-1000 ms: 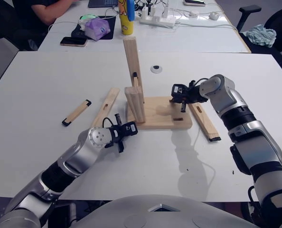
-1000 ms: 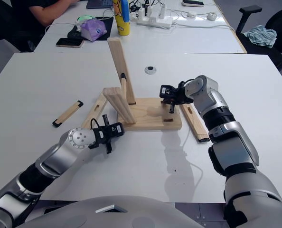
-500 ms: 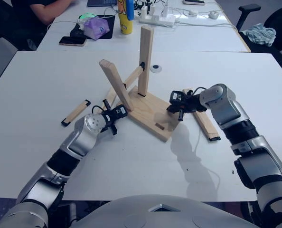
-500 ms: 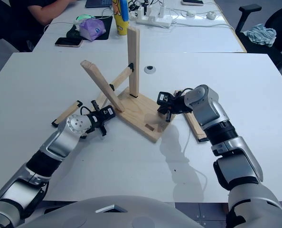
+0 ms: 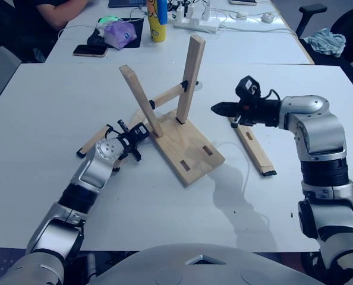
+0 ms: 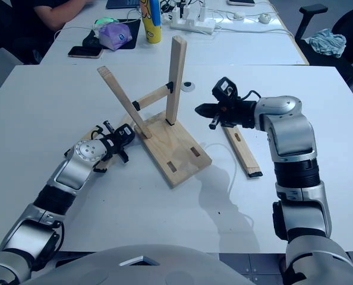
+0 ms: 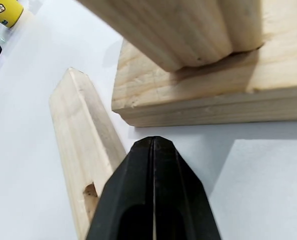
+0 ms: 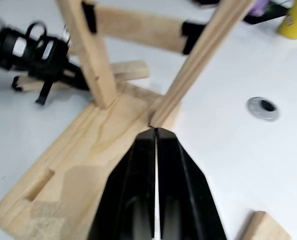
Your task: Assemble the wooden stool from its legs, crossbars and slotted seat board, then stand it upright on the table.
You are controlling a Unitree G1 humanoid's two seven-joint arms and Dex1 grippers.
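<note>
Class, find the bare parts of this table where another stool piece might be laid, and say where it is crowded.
Bare: the near strip of the table in front of the seat board, and the far left corner. Crowded: between the left gripper and the loose leg.

Head stereo overlooks stool; wrist cameras seemingly close.

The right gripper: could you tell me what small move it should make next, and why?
Probably open the right gripper and lower it toward the loose leg lying near it: it is shut and empty, and the seat board has two empty slots.
</note>
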